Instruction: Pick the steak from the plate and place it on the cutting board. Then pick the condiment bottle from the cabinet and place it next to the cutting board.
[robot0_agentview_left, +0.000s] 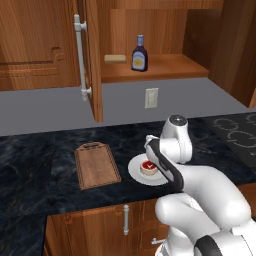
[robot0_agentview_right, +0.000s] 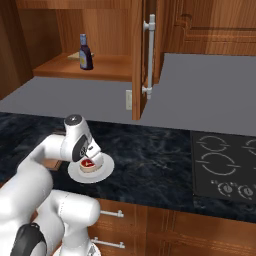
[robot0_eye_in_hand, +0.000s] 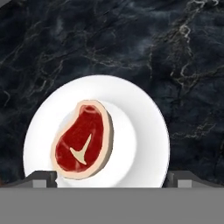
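The steak (robot0_eye_in_hand: 83, 140), red with a pale fat rim and a white bone mark, lies on the white plate (robot0_eye_in_hand: 140, 131) on the dark counter. My gripper (robot0_eye_in_hand: 111, 180) hovers just above the plate. It is open, with its fingertips (robot0_eye_in_hand: 41, 178) spread wide on either side of the steak and nothing between them. In the left base view, the wooden cutting board (robot0_agentview_left: 97, 166) lies left of the plate (robot0_agentview_left: 136, 172), and the steak (robot0_agentview_left: 148, 167) sits under my hand. The condiment bottle (robot0_agentview_left: 139, 54) stands upright on the shelf of the open cabinet (robot0_agentview_left: 165, 70). The bottle (robot0_agentview_right: 86, 52) is also in the right base view.
A flat tan block (robot0_agentview_left: 115, 59) lies on the shelf left of the bottle. The open cabinet door (robot0_agentview_left: 92, 60) with its grey bar handle (robot0_agentview_left: 80, 57) juts out above the board. A black stovetop (robot0_agentview_right: 225, 165) lies to the right on the counter.
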